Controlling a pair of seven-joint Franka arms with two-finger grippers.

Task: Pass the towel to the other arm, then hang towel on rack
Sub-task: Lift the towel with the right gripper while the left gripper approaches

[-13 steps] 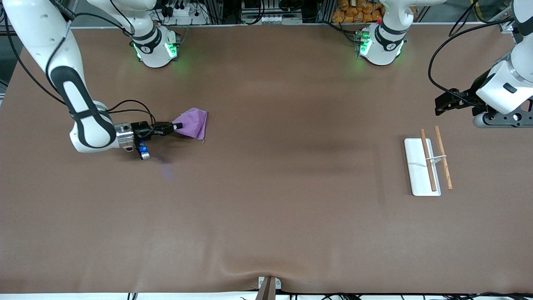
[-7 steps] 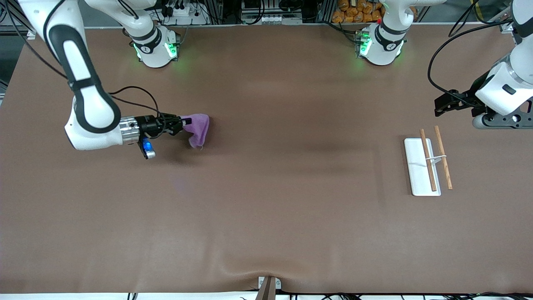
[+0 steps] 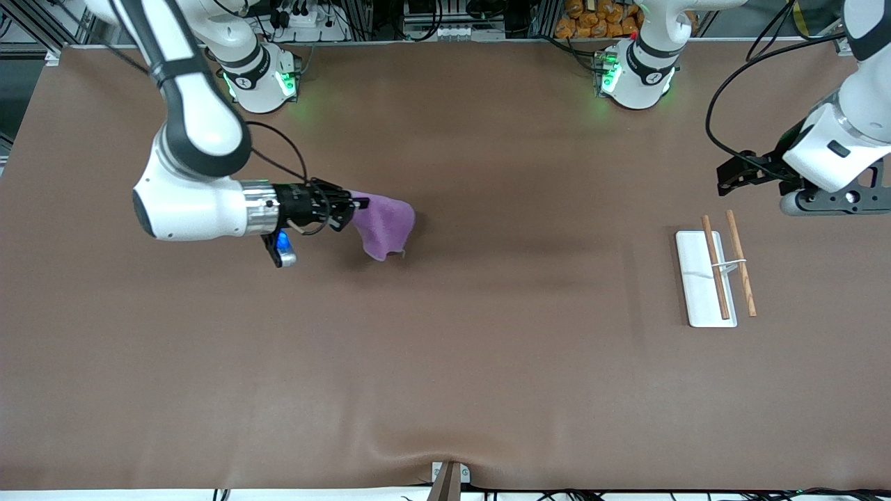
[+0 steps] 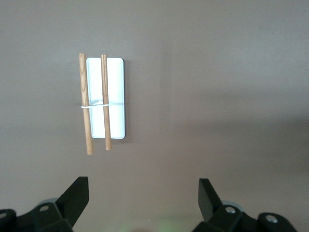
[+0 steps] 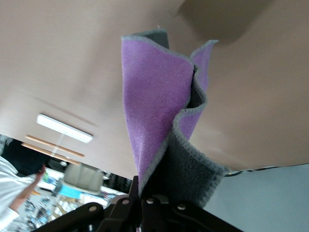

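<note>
My right gripper [image 3: 358, 204] is shut on one edge of the purple towel [image 3: 385, 225] and holds it in the air over the table, toward the right arm's end. The towel hangs in folds from the jaws in the right wrist view [image 5: 159, 116]. The rack [image 3: 717, 273], a white base with two brown rods, stands toward the left arm's end. My left gripper [image 3: 727, 175] is open and empty, up in the air beside the rack. The left wrist view shows the rack [image 4: 104, 99] past its open fingers [image 4: 77, 195].
The brown table [image 3: 487, 362] spreads wide between the towel and the rack. The two arm bases [image 3: 261, 76] stand along the table's edge farthest from the front camera. A small bracket [image 3: 449, 476] sits at the nearest edge.
My right gripper has lifted the towel off the table and carried it toward the middle. The towel now hangs free. The left arm has shifted only slightly.
</note>
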